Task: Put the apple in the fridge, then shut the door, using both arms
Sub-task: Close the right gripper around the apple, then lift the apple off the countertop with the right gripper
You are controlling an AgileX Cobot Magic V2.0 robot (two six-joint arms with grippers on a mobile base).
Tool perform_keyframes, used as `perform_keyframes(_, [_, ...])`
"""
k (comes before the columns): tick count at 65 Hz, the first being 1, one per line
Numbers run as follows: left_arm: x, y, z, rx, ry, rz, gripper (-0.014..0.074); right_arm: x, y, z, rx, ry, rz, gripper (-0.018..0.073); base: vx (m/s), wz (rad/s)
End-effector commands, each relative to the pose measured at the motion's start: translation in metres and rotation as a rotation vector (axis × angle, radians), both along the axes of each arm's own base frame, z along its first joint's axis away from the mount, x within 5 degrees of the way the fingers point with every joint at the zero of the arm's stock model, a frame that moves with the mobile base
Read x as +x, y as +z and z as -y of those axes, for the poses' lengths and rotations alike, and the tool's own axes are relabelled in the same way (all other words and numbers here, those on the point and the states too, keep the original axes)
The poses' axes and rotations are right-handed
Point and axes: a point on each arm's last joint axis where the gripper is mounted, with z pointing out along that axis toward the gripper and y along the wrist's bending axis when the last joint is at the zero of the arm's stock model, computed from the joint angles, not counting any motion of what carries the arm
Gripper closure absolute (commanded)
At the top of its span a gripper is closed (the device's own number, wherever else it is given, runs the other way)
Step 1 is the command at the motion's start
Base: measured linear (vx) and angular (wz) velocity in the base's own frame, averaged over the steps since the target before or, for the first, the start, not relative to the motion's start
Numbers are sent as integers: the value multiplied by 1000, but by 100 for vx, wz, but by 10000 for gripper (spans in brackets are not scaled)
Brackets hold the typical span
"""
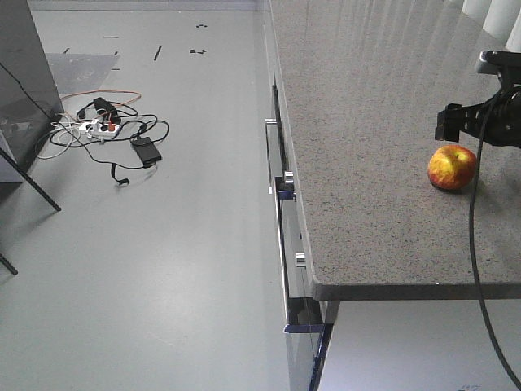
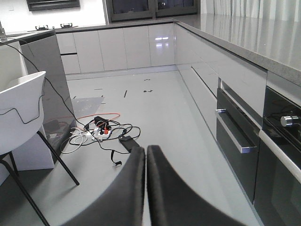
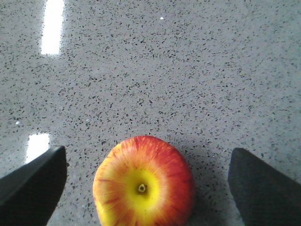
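Note:
The apple (image 1: 452, 167), red with yellow patches, sits upright on the speckled grey countertop (image 1: 366, 122) near its right side. In the right wrist view the apple (image 3: 143, 186) lies between my right gripper's (image 3: 148, 157) two black fingers, which stand wide apart and touch nothing. In the front view that gripper (image 1: 457, 124) hangs just above and behind the apple. My left gripper (image 2: 146, 149) is shut and empty, held over the floor and pointing down the kitchen aisle. The fridge and its door are out of view.
Cables and a power strip (image 1: 106, 126) lie on the floor to the left, also in the left wrist view (image 2: 101, 132). A white chair (image 2: 21, 108) and a dark grey panel (image 2: 44, 75) stand at the left. Oven and drawer fronts (image 2: 240, 136) run under the counter.

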Motion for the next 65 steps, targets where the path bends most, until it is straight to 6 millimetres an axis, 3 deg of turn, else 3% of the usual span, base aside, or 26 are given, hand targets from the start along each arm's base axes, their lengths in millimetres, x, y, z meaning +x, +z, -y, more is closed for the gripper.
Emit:
perform_keyframes(1, [-2, 14, 2, -3, -19, 101, 603, 2, 33, 3, -29, -16, 142, -97, 0, 0])
perform_keyframes(39, [-2, 14, 2, -3, -19, 101, 603, 17, -13, 6, 1, -24, 59, -87, 0, 0])
perform_keyframes(49, [-2, 14, 2, -3, -19, 101, 603, 17, -15, 6, -2, -20, 55, -76, 0, 0])
perform_keyframes(56, [-2, 14, 2, -3, -19, 101, 603, 17, -15, 6, -9, -9, 47, -37, 0, 0])
perform_keyframes(65, [-2, 14, 2, -3, -19, 101, 603, 15, -17, 5, -2, -1, 16, 77, 0, 0])
